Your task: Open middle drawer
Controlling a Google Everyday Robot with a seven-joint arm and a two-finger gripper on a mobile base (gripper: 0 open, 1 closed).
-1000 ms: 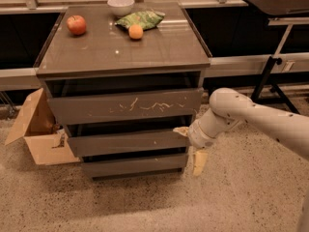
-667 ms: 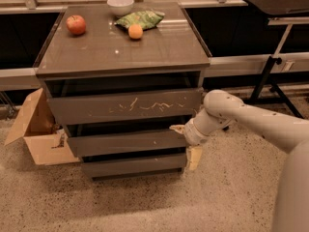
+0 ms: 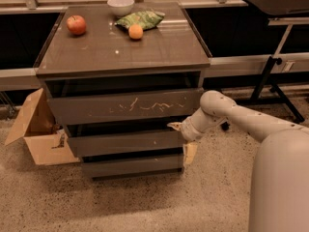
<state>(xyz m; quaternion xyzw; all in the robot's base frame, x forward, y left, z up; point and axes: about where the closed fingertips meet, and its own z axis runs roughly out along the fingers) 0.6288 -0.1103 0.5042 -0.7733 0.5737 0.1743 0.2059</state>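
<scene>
Middle drawer [image 3: 123, 144] — plain front, second of three in cabinet [image 3: 159, 52], under scratched top front [image 3: 87, 111]. Gripper [image 3: 181, 140] at drawer's right end, spread wide, one finger above front edge, one below — possibly touching, unclear.

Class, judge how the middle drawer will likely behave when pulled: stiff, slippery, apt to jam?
The middle drawer probably stays rigid, being a flat panel. With no handle, its front likely offers slippery purchase. The gripper sits at its right end, so pulling may skew it.
</scene>
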